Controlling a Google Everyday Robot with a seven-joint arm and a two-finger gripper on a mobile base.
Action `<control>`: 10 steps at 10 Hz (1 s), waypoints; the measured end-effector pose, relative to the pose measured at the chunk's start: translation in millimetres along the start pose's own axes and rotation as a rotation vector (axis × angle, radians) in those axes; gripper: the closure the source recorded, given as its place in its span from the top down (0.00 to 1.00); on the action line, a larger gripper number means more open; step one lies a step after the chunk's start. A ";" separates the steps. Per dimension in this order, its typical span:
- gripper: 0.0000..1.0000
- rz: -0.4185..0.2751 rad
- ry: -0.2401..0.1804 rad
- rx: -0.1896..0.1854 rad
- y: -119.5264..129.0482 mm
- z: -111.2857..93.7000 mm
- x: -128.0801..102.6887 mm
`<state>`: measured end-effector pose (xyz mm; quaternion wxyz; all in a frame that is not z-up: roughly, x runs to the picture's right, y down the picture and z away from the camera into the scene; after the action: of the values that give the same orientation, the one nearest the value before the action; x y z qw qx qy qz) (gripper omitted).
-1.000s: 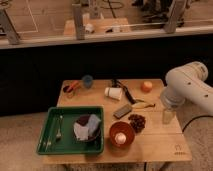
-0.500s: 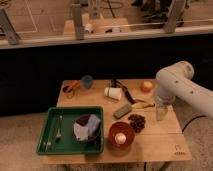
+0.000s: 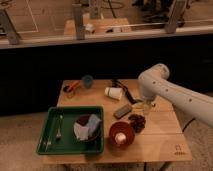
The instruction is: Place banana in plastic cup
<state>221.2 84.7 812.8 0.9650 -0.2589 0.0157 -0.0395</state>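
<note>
Gripper (image 3: pixel 146 106) over table's (image 3: pixel 162 142) right half

- Premises: an indoor robot test area, not a dwelling.
- A white robot arm (image 3: pixel 172 92) reaches over a plain wooden table (image 3: pixel 161 141). Its gripper (image 3: pixel 145 107) hangs low over the table's right half.
- Tableware is set out as props: green tray (image 3: pixel 70 150), orange-brown bowl (image 3: pixel 129 129), white cup (image 3: pixel 114 93).
- Behind the table stands a dark partition (image 3: pixel 100 62) topped by metal posts (image 3: pixel 78 21).
- The floor (image 3: pixel 47 12) beyond carries marked lines.
</note>
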 end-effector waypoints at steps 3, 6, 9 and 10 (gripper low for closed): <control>0.80 0.002 0.002 -0.003 1.0 0.2 1.7; 0.80 0.002 0.002 -0.003 0.9 0.1 1.6; 0.80 0.019 0.006 0.059 -8.7 7.8 1.8; 0.80 0.026 0.001 0.096 -15.1 13.2 4.0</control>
<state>224.9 78.0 831.8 0.9767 -0.2122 0.0178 -0.0277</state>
